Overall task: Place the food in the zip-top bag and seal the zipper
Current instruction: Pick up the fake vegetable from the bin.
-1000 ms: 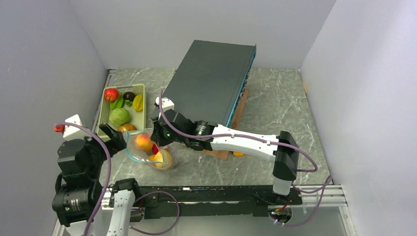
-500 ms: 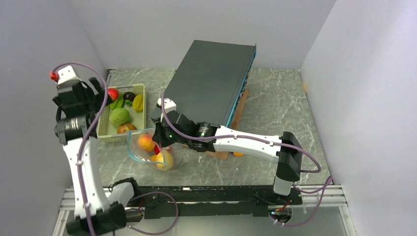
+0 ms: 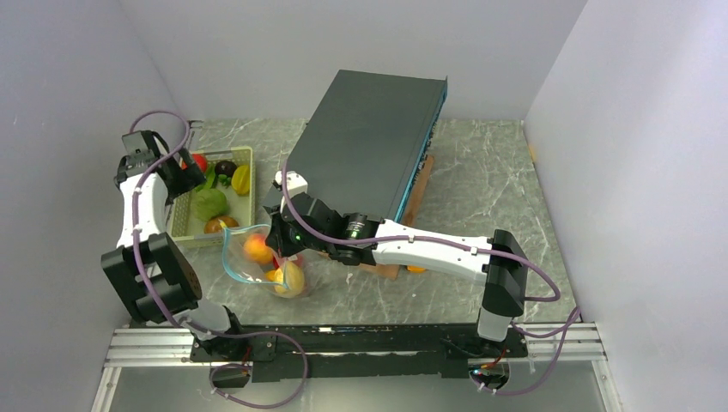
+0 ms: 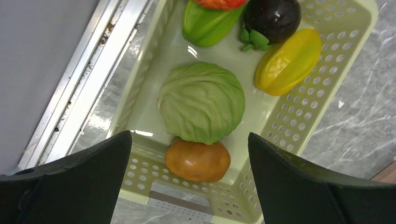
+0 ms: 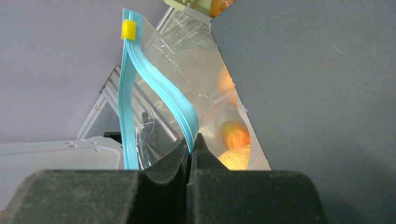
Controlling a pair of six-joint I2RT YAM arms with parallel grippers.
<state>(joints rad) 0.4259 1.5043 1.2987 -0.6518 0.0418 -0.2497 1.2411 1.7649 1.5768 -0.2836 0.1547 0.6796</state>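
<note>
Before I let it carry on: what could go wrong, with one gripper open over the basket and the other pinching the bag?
The open left gripper hangs over the green cabbage-like ball, which touches the brown potato-like piece in the pale yellow-green slotted basket; a finger might knock that neighbour. The right gripper pinches only the teal-blue zipper strip of the clear floppy bag; it could slip, letting the mouth sag.

Grey marbled table (image 3: 489,189) bears a slotted basket (image 3: 252,194), zip-top bag (image 3: 237,263), dark slab (image 3: 369,137).

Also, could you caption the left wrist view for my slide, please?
Open left gripper hovers over the basket of cabbage, brown piece and yellow piece.
</note>
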